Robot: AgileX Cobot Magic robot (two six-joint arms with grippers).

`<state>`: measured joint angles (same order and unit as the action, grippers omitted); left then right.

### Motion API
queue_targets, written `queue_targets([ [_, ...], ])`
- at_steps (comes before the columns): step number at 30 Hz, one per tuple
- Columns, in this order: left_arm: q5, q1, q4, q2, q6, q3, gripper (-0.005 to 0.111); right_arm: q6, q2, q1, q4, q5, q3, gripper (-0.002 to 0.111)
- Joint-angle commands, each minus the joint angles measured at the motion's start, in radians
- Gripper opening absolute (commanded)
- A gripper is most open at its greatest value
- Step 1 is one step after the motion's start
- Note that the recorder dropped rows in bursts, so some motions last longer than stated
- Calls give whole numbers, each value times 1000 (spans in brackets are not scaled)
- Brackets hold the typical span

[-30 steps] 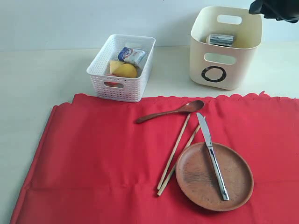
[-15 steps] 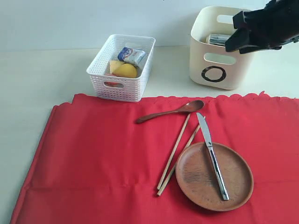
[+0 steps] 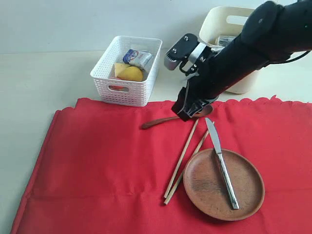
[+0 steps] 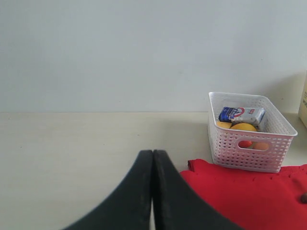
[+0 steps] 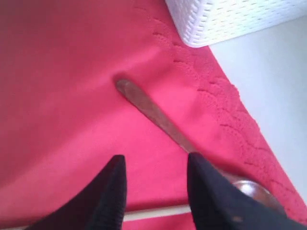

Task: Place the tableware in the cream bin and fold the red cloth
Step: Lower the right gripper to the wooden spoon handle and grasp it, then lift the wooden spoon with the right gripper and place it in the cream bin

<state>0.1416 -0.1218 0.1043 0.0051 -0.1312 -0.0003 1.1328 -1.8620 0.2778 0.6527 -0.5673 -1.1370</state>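
Tableware on cloth: wooden spoon [image 3: 158,121], chopsticks [image 3: 184,157], steel knife [image 3: 222,163] and brown plate [image 3: 201,184] are all lying on the red cloth [image 3: 97,165].
Spoon: lying crosswise near the cloth's scalloped far edge, its bowl end partly hidden under the right arm.
Chopsticks: lying side by side on a slant, between the spoon and the plate's rim.
Knife: resting with its handle across the plate and its blade sticking out over the rim towards the spoon.
Cream bin [image 3: 214,22]: standing beyond the cloth, mostly hidden by the right arm; a shiny steel cup [image 3: 223,40] is showing inside.
White basket [image 3: 122,90]: sitting just past the cloth's far edge, holding a lemon [image 3: 130,74] and a milk carton [image 3: 137,57].
Right gripper [image 3: 186,111]: hanging low over the spoon, released and grasping nothing; in the wrist view its fingers [image 5: 117,165] are standing apart, with the spoon handle [image 5: 153,112] running towards one fingertip. Contact: cannot tell.
Left gripper [image 4: 152,154]: clenched, tips pressing together with nothing between, sitting off the cloth on the basket's side.
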Motion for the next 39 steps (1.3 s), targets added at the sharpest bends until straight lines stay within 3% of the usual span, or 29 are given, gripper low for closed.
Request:
queue_targets([
  [1, -4, -7, -4, -5, -2, 0, 1, 16, -73, 34, 3, 161, 3, 40],
  [8, -4, -7, -4, -5, 1, 0, 1, 16, -132, 53, 1, 279, 2, 51],
  [13, -4, -7, -4, -5, -2, 0, 1, 18, -160, 53, 3, 219, -29, 61],
  [21, -4, -7, -4, -5, 0, 0, 1, 27, -234, 53, -1, 162, -89, 62],
  [26, -4, -7, -4, -5, 0, 0, 1, 149, -239, 53, -8, 144, -89, 61],
  [30, -4, -7, -4, -5, -2, 0, 1, 165, -239, 53, -8, 150, -89, 51],
  [35, -4, -7, -4, -5, -2, 0, 1, 165, -239, 53, -8, 150, -89, 14],
  [39, -4, -7, -4, -5, 0, 0, 1, 163, -235, 53, 1, 142, -89, 0],
])
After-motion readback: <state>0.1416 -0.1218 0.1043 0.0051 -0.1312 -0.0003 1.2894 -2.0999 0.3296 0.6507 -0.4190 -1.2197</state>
